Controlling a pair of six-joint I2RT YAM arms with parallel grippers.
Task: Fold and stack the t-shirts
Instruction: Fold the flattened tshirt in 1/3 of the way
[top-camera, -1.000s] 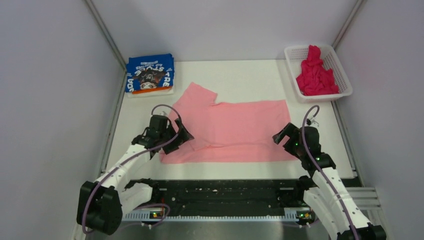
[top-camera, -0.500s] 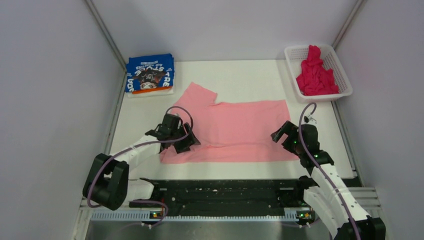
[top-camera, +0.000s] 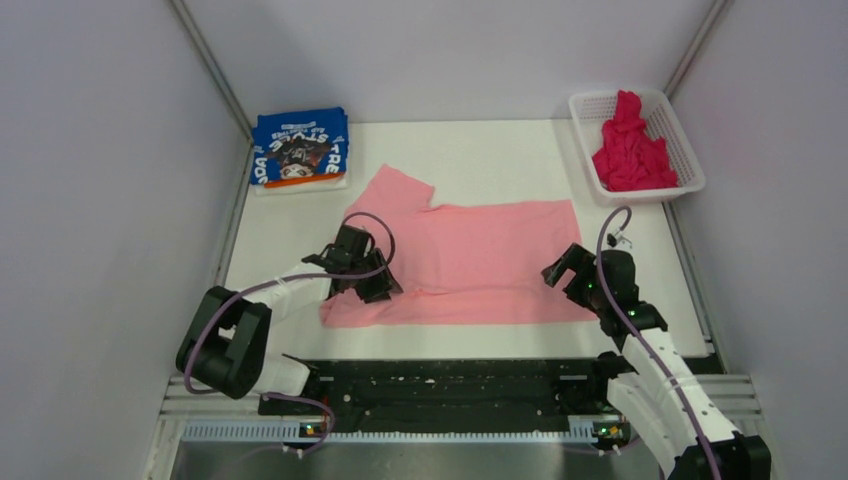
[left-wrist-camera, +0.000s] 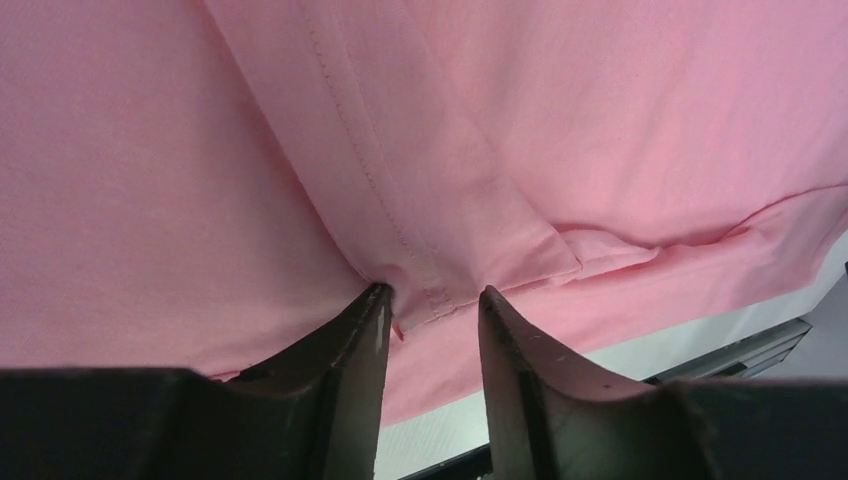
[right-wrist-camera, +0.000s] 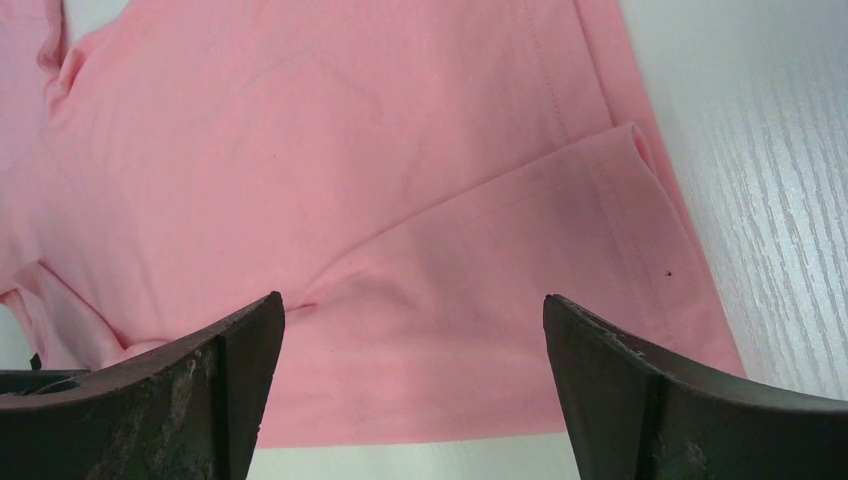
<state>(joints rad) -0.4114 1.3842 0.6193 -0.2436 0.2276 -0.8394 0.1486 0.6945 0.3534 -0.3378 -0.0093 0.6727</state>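
The light pink t-shirt (top-camera: 480, 260) lies spread flat mid-table, one sleeve pointing to the far left. My left gripper (top-camera: 372, 287) presses down on its near-left part. In the left wrist view that gripper (left-wrist-camera: 432, 292) has its jaws narrowed but still apart, a stitched fold of the pink t-shirt (left-wrist-camera: 500, 120) bunched between the tips. My right gripper (top-camera: 560, 264) hovers wide open over the shirt's near-right corner; in its wrist view the gripper (right-wrist-camera: 412, 300) frames the pink t-shirt (right-wrist-camera: 400, 150) with nothing held. The blue t-shirt (top-camera: 300, 148) lies folded at the far left. The magenta t-shirt (top-camera: 630, 145) sits crumpled in the basket.
A white mesh basket (top-camera: 587, 150) stands at the far right corner. Grey walls close in the table on three sides. A black rail (top-camera: 450, 385) runs along the near edge between the arm bases.
My left gripper has slid right onto the pink t-shirt's near-left part and its jaws have narrowed around a fold. The right arm has barely moved.
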